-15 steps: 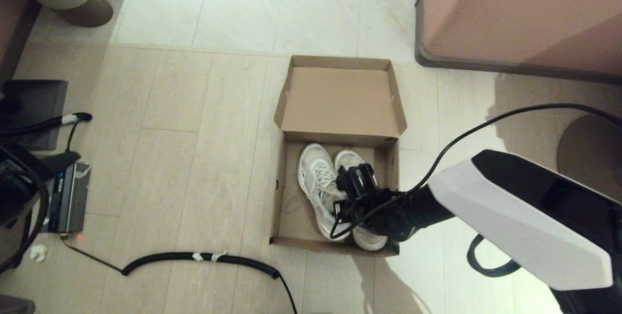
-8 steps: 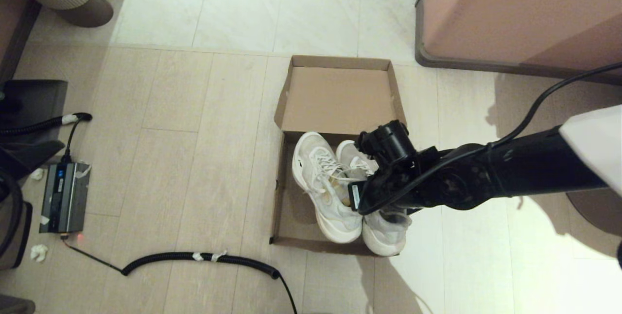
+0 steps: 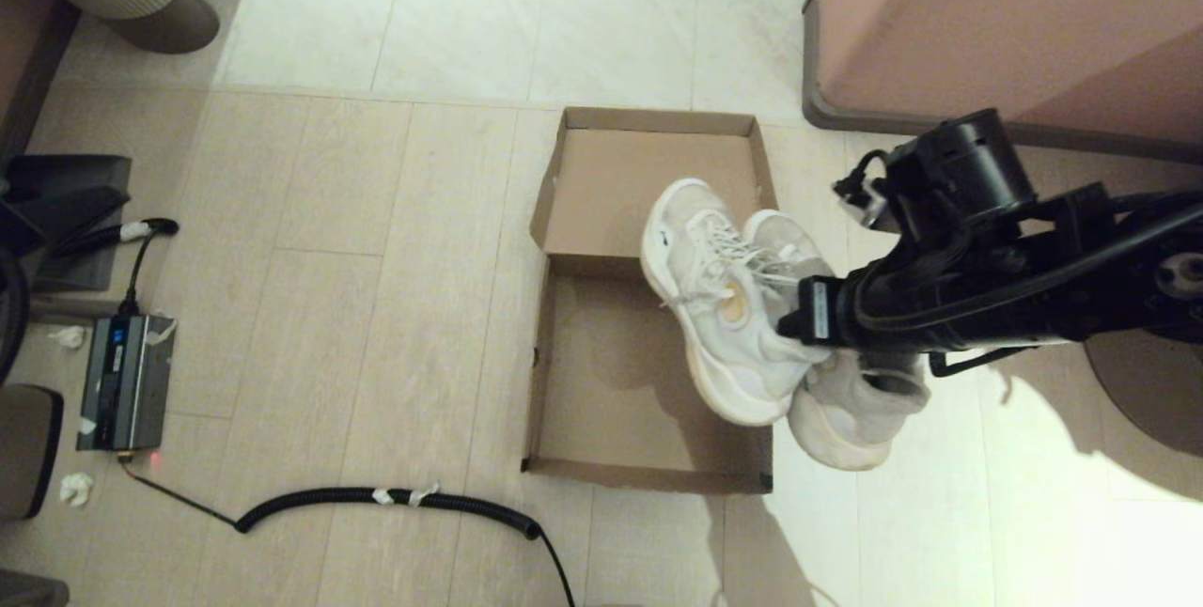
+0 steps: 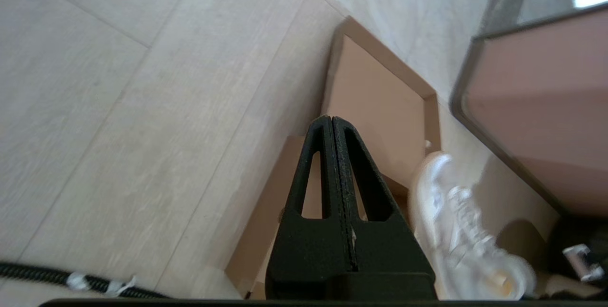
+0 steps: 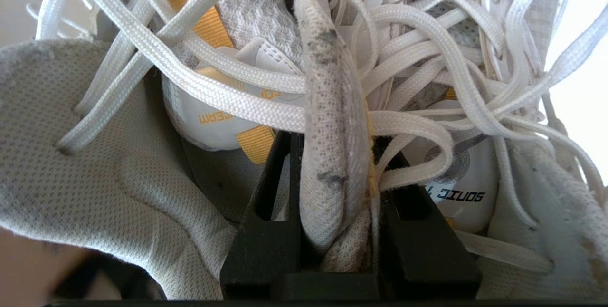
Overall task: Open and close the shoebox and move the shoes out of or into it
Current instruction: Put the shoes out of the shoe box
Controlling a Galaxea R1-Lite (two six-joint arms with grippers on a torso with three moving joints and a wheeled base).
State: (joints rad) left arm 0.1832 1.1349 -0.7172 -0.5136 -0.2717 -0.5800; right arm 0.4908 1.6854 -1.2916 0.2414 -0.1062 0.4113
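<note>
One shoebox [image 3: 601, 381] lies open on the floor [image 3: 376, 212], its flip lid [image 3: 653, 189] laid back flat toward 12 o'clock and its tray bare inside. Two shoes [image 3: 733, 325] hang together in the air, both white with white laces, over the tray's 3 o'clock wall and partly past it; the toes point toward 11 o'clock, the heels toward 5 o'clock.

The right gripper [image 3: 799, 320] comes in from 3 o'clock and meets the pair at the shoe openings. In the right wrist view its two black fingers [image 5: 266, 231] are clamped on the padded collars where the two shoes press together, with laces looped across; whether both collars sit fully between the pads is hard to tell.

The left gripper [image 4: 331, 126] shows at the left edge of the head view and in its own wrist view, pressed together on nothing, held above the floor beside the box, well apart from the shoes.

One black corrugated cable [image 3: 395, 499] lies on the floor at 7 o'clock of the box, and one pinkish-brown furniture block [image 3: 1015, 24] stands at 2 o'clock.
</note>
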